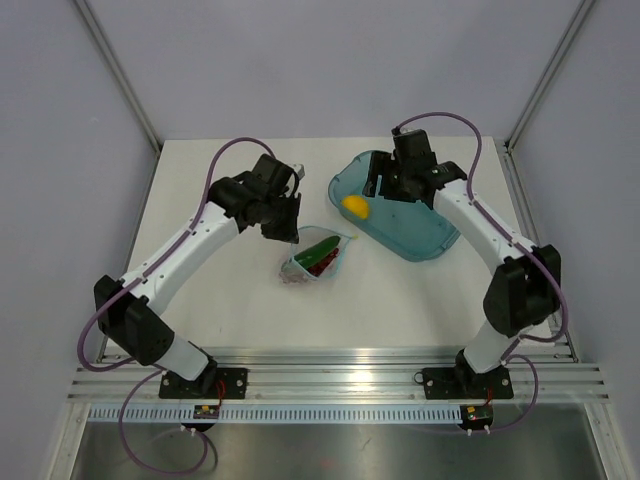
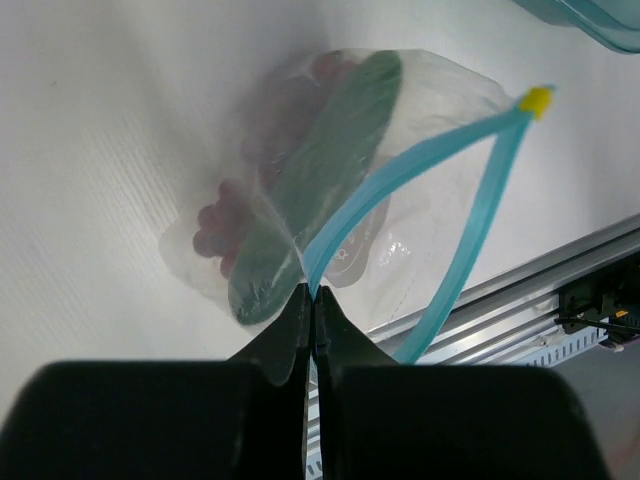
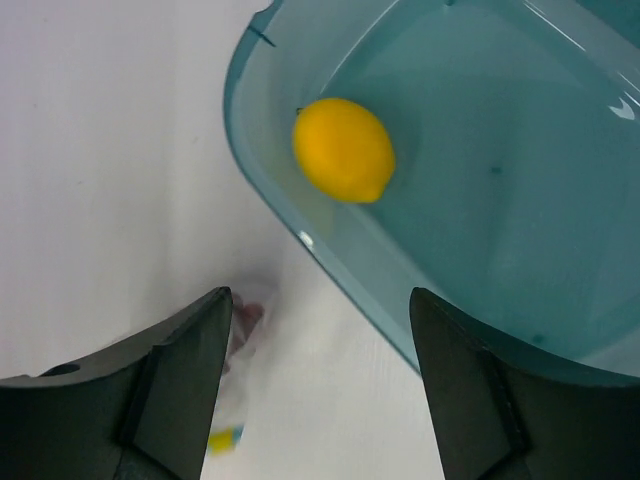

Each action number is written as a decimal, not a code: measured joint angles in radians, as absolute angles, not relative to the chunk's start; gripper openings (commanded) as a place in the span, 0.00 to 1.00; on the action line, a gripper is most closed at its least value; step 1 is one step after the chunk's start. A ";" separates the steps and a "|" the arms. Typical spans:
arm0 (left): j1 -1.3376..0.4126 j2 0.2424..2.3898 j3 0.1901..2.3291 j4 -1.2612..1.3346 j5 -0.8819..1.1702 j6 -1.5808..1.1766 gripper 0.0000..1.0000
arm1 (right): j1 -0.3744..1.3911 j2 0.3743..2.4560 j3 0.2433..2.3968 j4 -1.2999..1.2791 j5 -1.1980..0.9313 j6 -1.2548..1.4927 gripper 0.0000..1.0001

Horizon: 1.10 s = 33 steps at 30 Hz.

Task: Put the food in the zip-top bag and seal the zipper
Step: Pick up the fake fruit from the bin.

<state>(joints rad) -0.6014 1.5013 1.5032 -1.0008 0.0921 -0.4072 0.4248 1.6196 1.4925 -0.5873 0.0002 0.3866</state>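
Lemon (image 3: 343, 149) sat in the tray (image 3: 500, 260) just ahead of the right gripper (image 3: 320, 310), jaws wide; firm, likely to roll, best pinched across its middle. Left gripper (image 2: 312, 300) clamped the zipper (image 2: 400, 175) of the soft bag (image 2: 440, 95).

Top view: looks down from high behind the arm bases (image 1: 205, 383), taking in the whole table (image 1: 250, 310); left wrist: sits close over the bag (image 2: 430, 90), facing down toward the near rail (image 2: 540, 275); right wrist: hangs close above tray (image 3: 262, 190) and lemon (image 3: 343, 150), facing down; shares bag, tray and lemon with the top view.
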 measured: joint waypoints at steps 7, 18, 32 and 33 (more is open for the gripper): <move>-0.601 1.528 1.505 -1.001 0.090 -0.405 0.00 | 0.348 1.890 1.604 -0.587 -0.088 0.349 0.88; -0.584 1.535 1.519 -1.001 0.084 -0.387 0.00 | 0.334 2.120 1.811 -0.602 -0.232 0.278 0.91; -0.567 1.535 1.512 -1.000 0.086 -0.384 0.00 | 0.334 2.291 1.862 -0.645 -0.286 0.234 0.79; -0.567 1.535 1.512 -1.000 0.086 -0.384 0.00 | 0.334 2.291 1.862 -0.650 -0.278 0.234 0.76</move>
